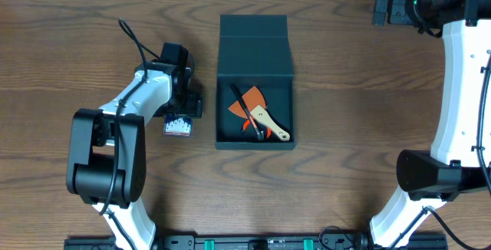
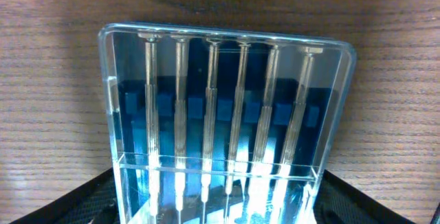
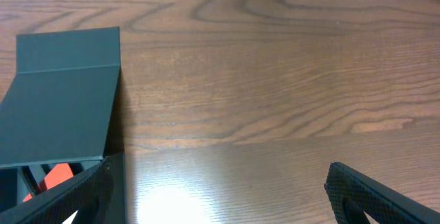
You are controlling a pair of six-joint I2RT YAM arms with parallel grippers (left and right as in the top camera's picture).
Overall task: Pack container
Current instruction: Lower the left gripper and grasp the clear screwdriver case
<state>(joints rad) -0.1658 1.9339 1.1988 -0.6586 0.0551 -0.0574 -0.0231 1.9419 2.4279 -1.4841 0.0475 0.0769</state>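
Note:
The container (image 1: 255, 135), a dark teal-green square box, stands at the table's middle with its flap lid (image 1: 254, 47) open toward the far side. Inside lie an orange piece (image 1: 253, 100), a black pen-like tool (image 1: 247, 110) and a wooden-handled tool (image 1: 270, 123). My left gripper (image 1: 184, 113) is left of the box, closing on a small clear blue case of bits (image 1: 177, 126). In the left wrist view the case (image 2: 227, 114) fills the space between my fingers (image 2: 220, 214). My right gripper (image 3: 220, 203) is open and empty, far back right (image 1: 390, 4). The right wrist view shows the lid (image 3: 62, 107).
The brown wooden table (image 1: 353, 89) carries only the box and the case. The left arm's body (image 1: 107, 150) stands at the front left and the right arm's body (image 1: 453, 166) along the right edge.

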